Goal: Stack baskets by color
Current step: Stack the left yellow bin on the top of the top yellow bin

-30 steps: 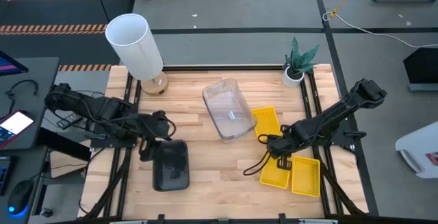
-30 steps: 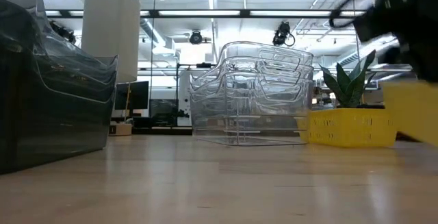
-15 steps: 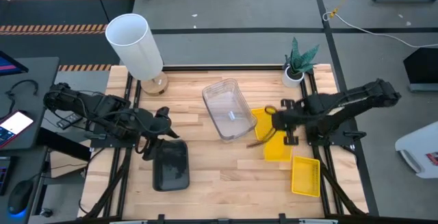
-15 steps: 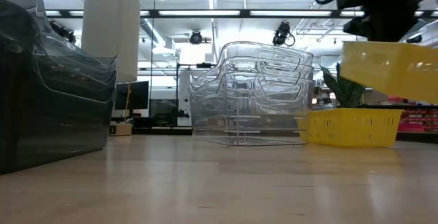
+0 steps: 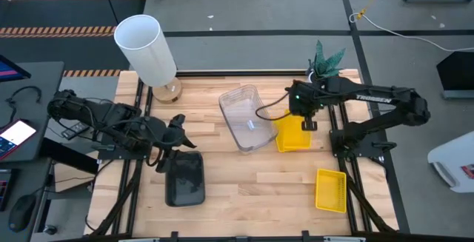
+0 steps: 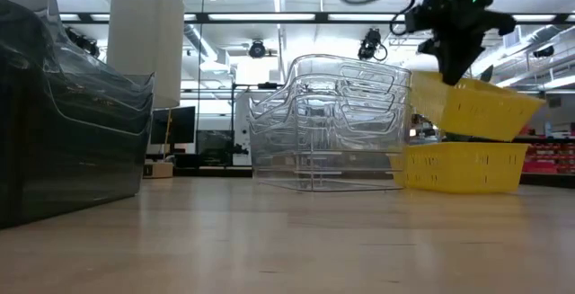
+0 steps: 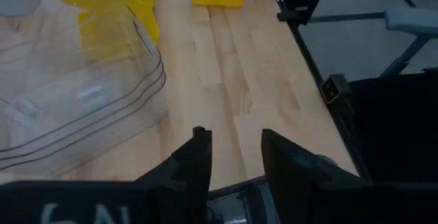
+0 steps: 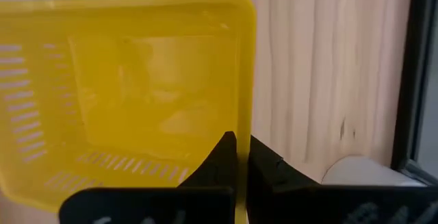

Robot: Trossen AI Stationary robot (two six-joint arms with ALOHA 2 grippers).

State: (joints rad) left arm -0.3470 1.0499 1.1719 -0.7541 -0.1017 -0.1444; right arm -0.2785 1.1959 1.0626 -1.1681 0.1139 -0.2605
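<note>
My right gripper (image 5: 303,118) is shut on a yellow basket (image 5: 292,137) and holds it in the air over a second yellow basket (image 6: 463,170), which rests on its base beside the nested clear baskets (image 5: 246,118). A third yellow basket (image 5: 330,190) lies near the table's near right corner. My left gripper (image 5: 180,135) hangs part open well above the far end of the stacked dark grey baskets (image 5: 184,179), with nothing between its fingers (image 7: 198,159). My right gripper pinches the rim of one wall of the yellow basket (image 8: 243,125), near the basket's far right corner, one finger inside and one outside. The fingers come steeply from above. The basket hangs tilted (image 6: 476,105), open side up, clear of the yellow basket below.
A tall white cylinder lamp (image 5: 146,48) stands at the far left corner and a small potted plant (image 5: 320,78) at the far right, close behind my right gripper. Bare wood lies between the dark baskets and the third yellow basket.
My right gripper has swung from the near right toward the far edge and upward, turning as it went. It has carried the yellow basket from beside the third one to above the yellow basket next to the clear stack. My left gripper has tipped up slightly.
</note>
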